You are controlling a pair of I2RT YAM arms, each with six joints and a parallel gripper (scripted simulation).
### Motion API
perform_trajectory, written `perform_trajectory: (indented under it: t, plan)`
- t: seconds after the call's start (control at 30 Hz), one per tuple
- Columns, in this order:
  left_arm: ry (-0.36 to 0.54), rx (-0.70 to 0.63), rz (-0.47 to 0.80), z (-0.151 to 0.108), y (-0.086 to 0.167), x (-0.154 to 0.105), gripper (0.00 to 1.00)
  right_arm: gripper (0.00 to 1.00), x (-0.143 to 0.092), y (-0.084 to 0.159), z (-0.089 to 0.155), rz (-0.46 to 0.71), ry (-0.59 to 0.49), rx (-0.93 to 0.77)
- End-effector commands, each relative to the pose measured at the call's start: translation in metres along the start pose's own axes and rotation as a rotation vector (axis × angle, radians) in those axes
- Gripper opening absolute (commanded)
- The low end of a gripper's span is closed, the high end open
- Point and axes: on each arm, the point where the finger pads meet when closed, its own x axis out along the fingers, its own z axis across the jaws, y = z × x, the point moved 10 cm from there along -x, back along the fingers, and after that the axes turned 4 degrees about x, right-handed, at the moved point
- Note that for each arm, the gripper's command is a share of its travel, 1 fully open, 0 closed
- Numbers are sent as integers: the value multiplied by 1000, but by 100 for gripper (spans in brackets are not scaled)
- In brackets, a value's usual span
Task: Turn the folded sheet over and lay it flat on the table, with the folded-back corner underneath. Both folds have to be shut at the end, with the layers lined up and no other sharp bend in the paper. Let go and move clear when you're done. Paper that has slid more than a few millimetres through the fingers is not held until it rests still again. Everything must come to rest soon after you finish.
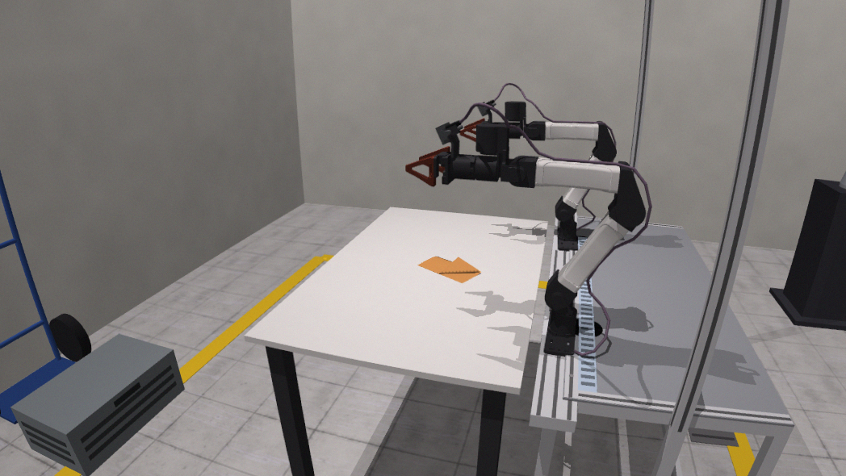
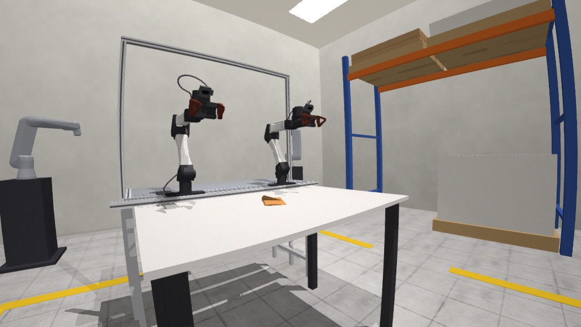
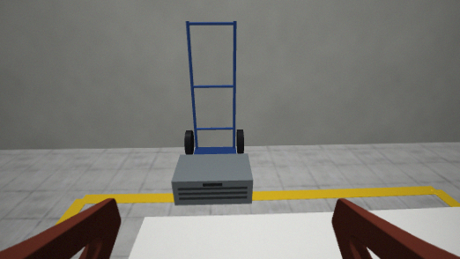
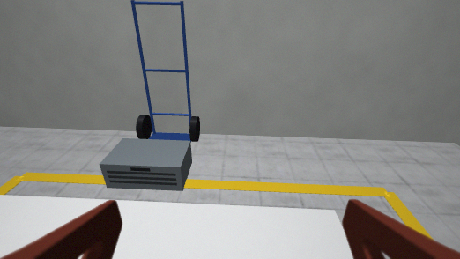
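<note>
We kept our left claw (image 1: 421, 164) (image 2: 316, 119) (image 3: 226, 210) and right claw (image 1: 471, 130) (image 2: 208, 109) (image 4: 232, 210), two altogether, released. One orange folded sheet (image 1: 460, 274) (image 2: 274, 201) lay on one bench (image 1: 366, 307) (image 2: 227, 227) (image 3: 229, 235) (image 4: 220, 229).

2 arms (image 1: 577, 174) (image 2: 184, 150), 2 grippers (image 1: 412, 164) (image 2: 208, 109) (image 3: 226, 211) (image 4: 233, 212), 1 sheet (image 1: 462, 276) (image 2: 274, 201), 1 table (image 1: 355, 301) (image 2: 244, 227) (image 3: 220, 238) (image 4: 220, 233), 1 handcart (image 1: 31, 282) (image 3: 214, 86) (image 4: 165, 70).

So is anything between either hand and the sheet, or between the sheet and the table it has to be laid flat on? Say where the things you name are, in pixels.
Nothing visible in either path. Left hand (image 1: 427, 160) (image 2: 315, 119) (image 3: 226, 204) and right hand (image 1: 472, 130) (image 2: 208, 109) (image 4: 232, 210) are up off the table (image 1: 355, 307) (image 2: 227, 227) (image 3: 264, 238) (image 4: 198, 233); the sheet (image 1: 462, 275) (image 2: 275, 202) already lies on it.
</note>
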Motion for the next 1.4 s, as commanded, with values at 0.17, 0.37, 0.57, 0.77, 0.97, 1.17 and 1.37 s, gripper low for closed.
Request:
perform_trajectory:
  t: [0.17,0.37,0.57,0.77,0.97,1.17,1.37]
  plan:
    - [-6,-2,-20,1,-6,-2,100,100,-2,-6,0,-22,2,-1]
    - [-6,-2,-20,1,-6,-2,100,100,-2,-6,0,-22,2,-1]
    - [-6,-2,-20,1,-6,-2,100,100,-2,-6,0,-22,2,-1]
    - [160,-84,140,-20,24,1,32,100,-8,28,10,185,-6,-62]
    - [397,-223,399,-61,62,1,10,100,-13,64,57,462,-131,-134]
    - [478,-305,615,-81,93,0,10,100,-12,93,92,642,-238,-178]
    - [509,-429,891,-111,133,20,10,100,-2,136,145,880,-384,-252]
